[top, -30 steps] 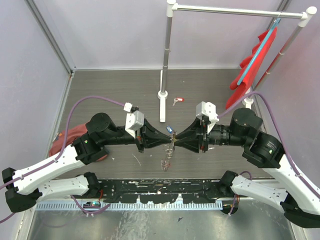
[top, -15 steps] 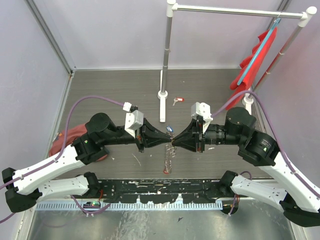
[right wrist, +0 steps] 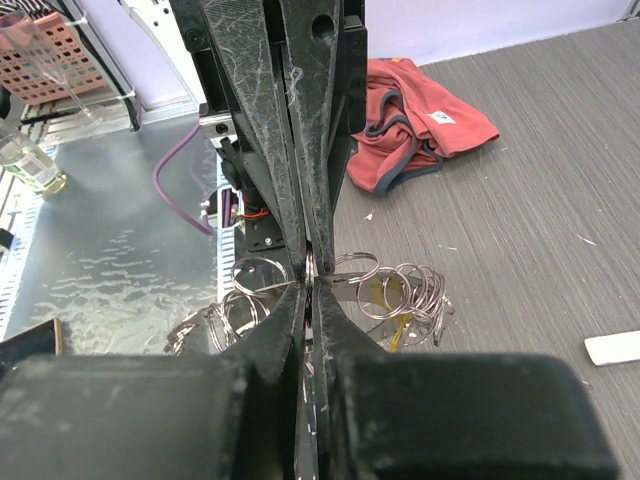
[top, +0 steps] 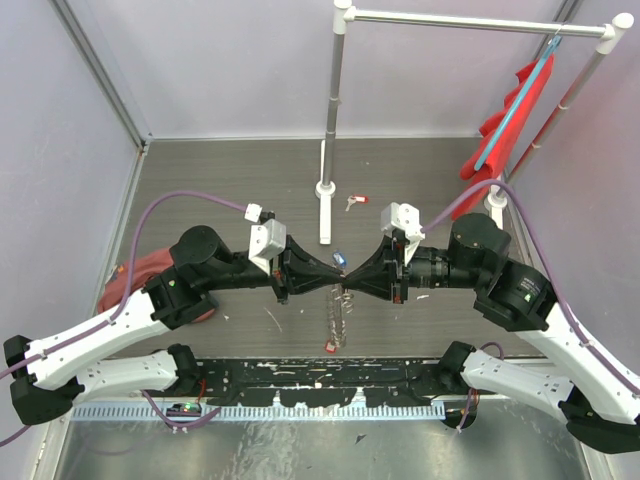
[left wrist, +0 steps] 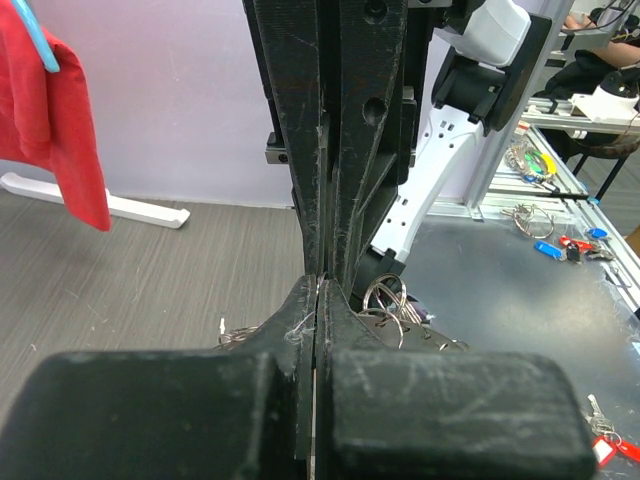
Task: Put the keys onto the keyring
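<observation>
— Left gripper (top: 333, 277) is pinching the keyring (top: 335, 318), which dangles straight down below its tip.

— Right gripper (top: 347, 283), jaws pressed nearly together, meets it tip to tip; the loose key (top: 355, 201) lies farther back, slightly nearer this one.

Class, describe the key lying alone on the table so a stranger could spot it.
Find the tall metal stand at the back of the table. Just right of its round base lies a small red-tagged key, the only one lying by itself.
</observation>
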Action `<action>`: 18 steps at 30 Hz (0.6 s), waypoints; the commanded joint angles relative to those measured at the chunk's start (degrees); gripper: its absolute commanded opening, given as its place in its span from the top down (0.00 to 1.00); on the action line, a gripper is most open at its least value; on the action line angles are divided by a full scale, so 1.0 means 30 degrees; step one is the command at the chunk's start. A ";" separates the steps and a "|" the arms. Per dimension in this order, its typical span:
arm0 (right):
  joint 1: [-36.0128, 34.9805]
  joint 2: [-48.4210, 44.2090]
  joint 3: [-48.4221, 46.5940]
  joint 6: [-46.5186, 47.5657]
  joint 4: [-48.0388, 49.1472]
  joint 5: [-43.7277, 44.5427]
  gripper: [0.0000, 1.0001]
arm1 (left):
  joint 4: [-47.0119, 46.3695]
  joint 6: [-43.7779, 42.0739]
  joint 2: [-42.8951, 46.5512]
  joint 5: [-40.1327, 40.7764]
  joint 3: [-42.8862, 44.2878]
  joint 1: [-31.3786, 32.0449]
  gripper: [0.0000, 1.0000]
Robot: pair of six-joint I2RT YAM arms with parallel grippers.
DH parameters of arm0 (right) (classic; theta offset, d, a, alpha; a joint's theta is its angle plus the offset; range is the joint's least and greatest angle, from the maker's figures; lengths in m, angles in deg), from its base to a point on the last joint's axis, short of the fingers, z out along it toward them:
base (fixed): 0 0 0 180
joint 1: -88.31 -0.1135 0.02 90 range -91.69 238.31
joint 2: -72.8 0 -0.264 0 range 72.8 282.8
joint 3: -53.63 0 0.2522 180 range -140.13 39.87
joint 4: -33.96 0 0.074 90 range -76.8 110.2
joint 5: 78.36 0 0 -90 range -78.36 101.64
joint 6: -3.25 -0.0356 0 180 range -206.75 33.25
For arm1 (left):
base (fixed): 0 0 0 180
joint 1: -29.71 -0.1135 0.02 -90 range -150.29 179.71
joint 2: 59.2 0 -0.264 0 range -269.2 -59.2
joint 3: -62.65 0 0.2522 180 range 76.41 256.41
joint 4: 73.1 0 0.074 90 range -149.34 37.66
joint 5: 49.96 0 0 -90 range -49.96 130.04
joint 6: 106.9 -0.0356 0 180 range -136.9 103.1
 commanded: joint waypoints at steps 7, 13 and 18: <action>-0.0025 0.1236 -0.3392 0.0894 -0.3498 0.1952 0.99 | -0.0825 0.0062 0.0691 0.0379 0.0417 0.0061 0.70; -0.0032 0.3562 -0.6867 0.1131 -0.8658 0.3985 0.99 | 0.1454 -0.1126 0.1463 0.1777 0.0462 0.0056 0.58; -0.0025 0.5720 -0.8149 0.0812 -1.1898 0.5217 0.99 | 0.3594 -0.2146 0.2424 0.3866 0.0446 0.0068 0.52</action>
